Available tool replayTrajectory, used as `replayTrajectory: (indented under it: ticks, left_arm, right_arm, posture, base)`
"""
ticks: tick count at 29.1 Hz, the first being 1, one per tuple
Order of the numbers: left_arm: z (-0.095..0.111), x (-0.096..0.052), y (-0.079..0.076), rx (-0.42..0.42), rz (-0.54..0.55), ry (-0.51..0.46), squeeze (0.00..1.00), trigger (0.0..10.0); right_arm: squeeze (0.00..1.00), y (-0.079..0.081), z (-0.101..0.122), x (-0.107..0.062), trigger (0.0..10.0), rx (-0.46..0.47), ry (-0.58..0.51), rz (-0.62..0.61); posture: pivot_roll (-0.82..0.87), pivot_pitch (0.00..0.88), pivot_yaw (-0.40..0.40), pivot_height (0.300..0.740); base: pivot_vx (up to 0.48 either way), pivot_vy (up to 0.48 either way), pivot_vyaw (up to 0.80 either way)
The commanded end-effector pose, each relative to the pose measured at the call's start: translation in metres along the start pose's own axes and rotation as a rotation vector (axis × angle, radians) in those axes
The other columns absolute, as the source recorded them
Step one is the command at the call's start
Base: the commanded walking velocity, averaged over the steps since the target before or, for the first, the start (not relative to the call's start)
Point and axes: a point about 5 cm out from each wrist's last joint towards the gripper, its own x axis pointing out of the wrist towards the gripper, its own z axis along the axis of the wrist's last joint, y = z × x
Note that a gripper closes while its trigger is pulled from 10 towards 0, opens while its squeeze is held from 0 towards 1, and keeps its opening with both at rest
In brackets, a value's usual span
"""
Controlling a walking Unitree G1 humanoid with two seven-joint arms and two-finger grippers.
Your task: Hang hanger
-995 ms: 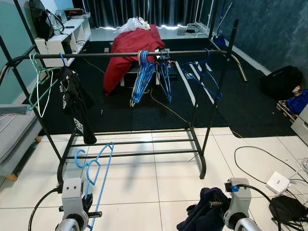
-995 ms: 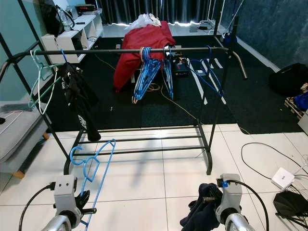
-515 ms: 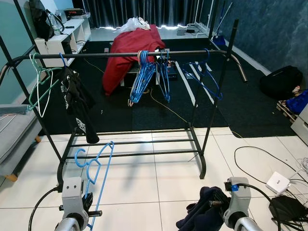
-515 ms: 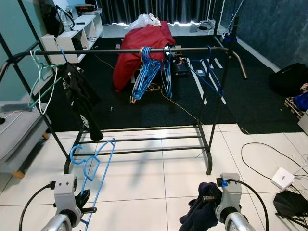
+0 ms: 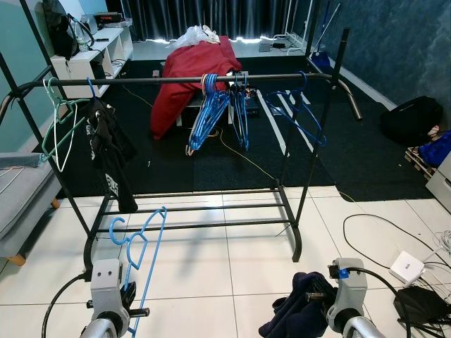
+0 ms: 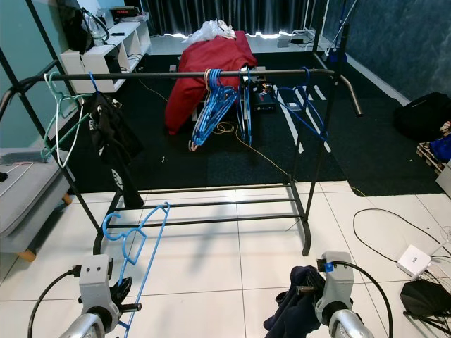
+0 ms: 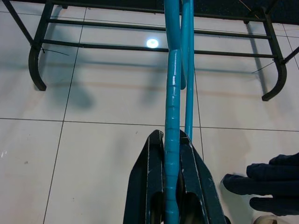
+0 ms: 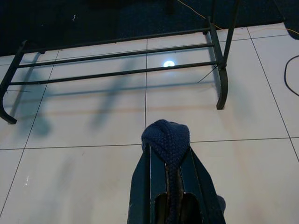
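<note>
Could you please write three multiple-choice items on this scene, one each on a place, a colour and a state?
1. Where does the black garment hang?
A. near the rail's left end
B. at the rail's right end
C. on the bottom bars

2. What colour is the hanger in the left gripper?
A. red
B. blue
C. white

3. How is the right gripper?
A. open over the floor
B. shut on a cable
C. shut on a dark knit cloth

Answers:
1. A: it hangs near the left end of the rail, beside a green hanger.
2. B: the bar between the fingers is blue.
3. C: the fingers clamp the cloth.
</note>
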Motion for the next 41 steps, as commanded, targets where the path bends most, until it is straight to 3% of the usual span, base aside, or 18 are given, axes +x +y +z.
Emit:
replayTrajectory:
  ticks: [1, 41]
  left_arm:
    - [0.0005, -0.0013, 0.0073, 0.011, 0.014, 0.002, 0.00, 10.0]
    - [-0.0014, -0.0015, 0.0078, 0.015, 0.007, 0.008, 0.00, 10.0]
  right_arm:
    - [0.00, -0.0014, 0.0014, 0.0004, 10.0, 0.006, -0.009, -0.007]
    - [0.00, -0.0004, 0.0003, -0.0001, 10.0, 0.006, -0.007, -0.004]
  posture:
    - [0.02, 0.037, 0.005, 0.735]
    - [0.02, 0.017, 0.010, 0.735]
  base:
    - [0.000, 0.000, 0.00]
    - [0.000, 0.000, 0.00]
